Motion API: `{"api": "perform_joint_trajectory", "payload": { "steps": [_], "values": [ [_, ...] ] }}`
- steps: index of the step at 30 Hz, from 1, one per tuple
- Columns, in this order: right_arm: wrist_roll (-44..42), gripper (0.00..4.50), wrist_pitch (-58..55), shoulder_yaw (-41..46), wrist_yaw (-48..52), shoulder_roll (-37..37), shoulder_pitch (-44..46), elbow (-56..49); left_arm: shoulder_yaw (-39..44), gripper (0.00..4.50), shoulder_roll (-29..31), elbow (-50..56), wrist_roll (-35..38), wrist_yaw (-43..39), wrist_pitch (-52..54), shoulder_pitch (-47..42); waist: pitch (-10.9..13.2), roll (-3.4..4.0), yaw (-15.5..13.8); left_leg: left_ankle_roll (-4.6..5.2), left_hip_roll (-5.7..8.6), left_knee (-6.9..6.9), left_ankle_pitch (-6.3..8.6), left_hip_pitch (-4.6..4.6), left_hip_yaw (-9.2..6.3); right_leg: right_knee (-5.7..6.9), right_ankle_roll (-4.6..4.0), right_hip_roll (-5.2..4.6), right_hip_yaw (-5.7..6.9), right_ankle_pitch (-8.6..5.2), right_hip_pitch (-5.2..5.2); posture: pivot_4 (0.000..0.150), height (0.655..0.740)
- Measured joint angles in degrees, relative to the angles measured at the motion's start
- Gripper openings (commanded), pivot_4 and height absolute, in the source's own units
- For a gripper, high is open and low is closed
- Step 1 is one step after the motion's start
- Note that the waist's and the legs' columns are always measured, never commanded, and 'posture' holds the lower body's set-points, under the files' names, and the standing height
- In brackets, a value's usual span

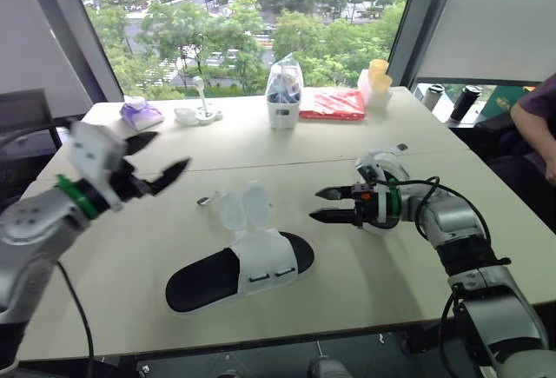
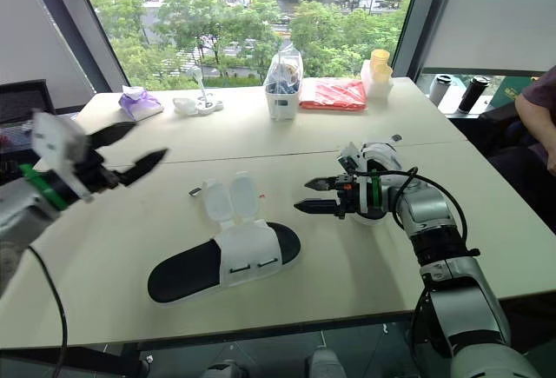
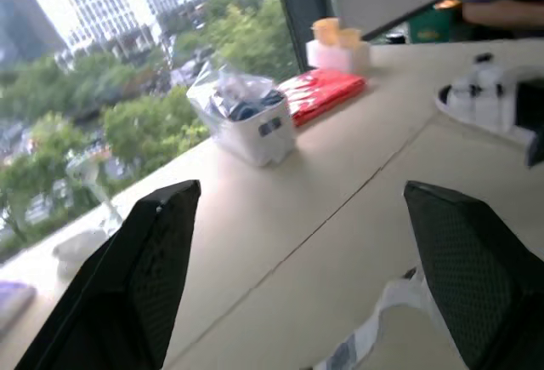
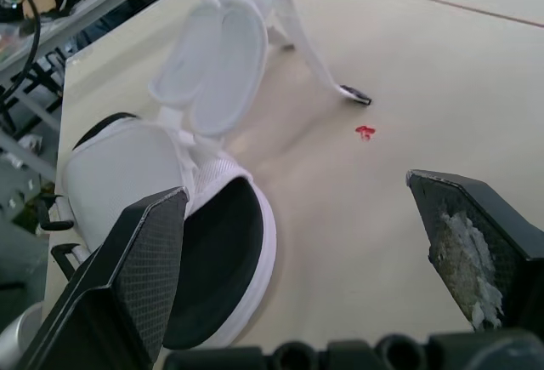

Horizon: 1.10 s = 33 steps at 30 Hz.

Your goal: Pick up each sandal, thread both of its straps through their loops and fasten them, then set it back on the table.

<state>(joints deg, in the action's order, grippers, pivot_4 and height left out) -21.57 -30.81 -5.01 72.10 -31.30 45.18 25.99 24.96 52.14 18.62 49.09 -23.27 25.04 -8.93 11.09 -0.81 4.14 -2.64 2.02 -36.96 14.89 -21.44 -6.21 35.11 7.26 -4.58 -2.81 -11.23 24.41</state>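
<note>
One sandal (image 1: 236, 267) lies flat near the table's front edge, with a black footbed, white sole and a white upper. Its two white straps (image 1: 241, 208) are undone and flipped back, lying open on the table (image 1: 130, 261) beyond the upper; the right wrist view shows the same straps (image 4: 211, 57) and the sandal's white upper (image 4: 119, 179). My left gripper (image 1: 161, 162) hovers open above the table, left of the sandal and apart from it. My right gripper (image 1: 322, 205) is open and empty, low over the table just right of the sandal, fingers pointing toward it.
Along the far edge stand a purple pouch (image 1: 140, 115), a small white stand (image 1: 201, 110), a white bin holding a bag (image 1: 283, 96), a red packet (image 1: 334, 104) and yellow cups (image 1: 377, 78). A seated person's arm (image 1: 535, 126) shows at the right.
</note>
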Motion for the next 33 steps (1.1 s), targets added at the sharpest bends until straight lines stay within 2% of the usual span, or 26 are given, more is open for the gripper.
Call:
{"api": "perform_joint_trajectory", "payload": {
  "steps": [4,8,10,12,14,16,19,22,25,28,33],
  "values": [
    [2.13,4.50,5.69,1.05,-3.25,1.97,2.34,8.76,7.24,3.95,-4.26,-2.00,3.48,6.01,6.47,2.57,0.01,-0.06,-0.34,-0.04,0.02,-0.18,-0.03,0.05,-0.05,0.02,-0.16,0.05,0.00,-0.10,-0.16,0.150,0.7400],
    [4.48,4.50,12.74,3.19,-6.08,2.16,9.96,23.65,9.34,3.95,-4.22,-1.51,4.27,7.52,9.88,1.42,0.07,-0.18,-0.64,-0.15,0.08,-0.26,-0.11,0.03,-0.01,-0.09,-0.41,-0.02,-0.03,-0.01,-0.26,0.150,0.7400],
    [5.08,4.50,15.35,4.67,-6.57,0.71,12.87,27.86,9.09,3.95,-3.91,-1.05,3.41,7.55,10.54,-0.13,0.07,-0.24,-0.84,-0.16,0.08,-0.20,-0.11,0.04,-0.01,-0.15,-0.41,-0.01,-0.03,-0.01,-0.28,0.150,0.7400],
    [5.32,4.50,17.43,6.22,-6.90,-0.46,14.65,31.61,5.78,3.95,-4.44,-1.57,1.03,8.64,11.03,-3.98,0.06,-0.24,-1.08,-0.16,0.08,-0.11,-0.11,0.03,-0.05,-0.12,-0.31,-0.01,-0.01,-0.04,-0.28,0.150,0.7400],
    [5.64,4.50,18.76,8.06,-8.07,-1.37,16.12,36.01,-0.12,3.95,-7.57,-1.00,-0.65,10.31,12.10,-9.10,0.06,-0.24,-1.73,-0.16,0.10,-0.10,-0.11,0.02,-0.06,-0.18,-0.18,-0.01,-0.01,0.04,-0.30,0.150,0.7400],
    [5.64,4.50,19.45,9.89,-9.46,-2.03,16.63,39.12,-5.75,3.95,-11.17,-0.05,-1.54,11.36,13.88,-11.41,0.06,-0.25,-1.62,-0.17,0.11,-0.07,-0.10,-0.01,-0.01,-0.23,-0.15,-0.05,-0.04,0.06,-0.30,0.150,0.7400],
    [5.59,4.50,19.08,12.14,-10.47,-2.82,16.65,41.12,-9.44,3.95,-12.70,0.81,-1.44,11.46,17.03,-11.53,0.10,-0.26,-0.93,-0.17,0.08,0.03,-0.10,-0.06,0.08,-0.25,-0.15,-0.05,-0.08,0.06,-0.11,0.150,0.7400],
    [5.61,4.50,18.47,12.51,-8.82,-3.39,16.10,40.49,-9.61,3.95,-12.88,1.23,-1.33,11.17,18.49,-11.50,0.10,-0.26,-0.05,-0.17,0.05,0.14,-0.10,0.00,0.07,-0.22,-0.14,-0.01,-0.08,0.06,-0.09,0.150,0.7400],
    [4.89,4.50,15.63,12.78,-6.76,-3.08,13.13,34.74,-9.06,3.95,-12.88,1.71,-1.71,9.94,18.46,-10.72,0.10,-0.26,-0.03,-0.17,0.04,0.13,-0.10,-0.01,0.08,-0.21,-0.14,0.00,-0.08,0.05,-0.09,0.150,0.7400],
    [2.68,4.50,11.18,12.76,-5.31,-1.64,9.04,24.83,-6.42,3.95,-12.63,2.18,-1.01,8.76,18.46,-10.46,0.11,-0.26,-0.17,-0.17,0.05,0.02,-0.10,-0.03,0.06,-0.17,-0.14,0.00,-0.08,0.05,-0.10,0.150,0.7400],
    [-3.16,4.50,-0.15,12.81,-8.27,1.09,0.08,0.82,-1.70,3.95,-10.75,7.40,2.94,4.99,19.02,-6.94,0.11,-0.26,-0.28,-0.17,0.06,-0.05,-0.10,-0.02,0.04,-0.15,-0.13,-0.03,-0.08,0.02,-0.15,0.150,0.7400]
  ]
}}
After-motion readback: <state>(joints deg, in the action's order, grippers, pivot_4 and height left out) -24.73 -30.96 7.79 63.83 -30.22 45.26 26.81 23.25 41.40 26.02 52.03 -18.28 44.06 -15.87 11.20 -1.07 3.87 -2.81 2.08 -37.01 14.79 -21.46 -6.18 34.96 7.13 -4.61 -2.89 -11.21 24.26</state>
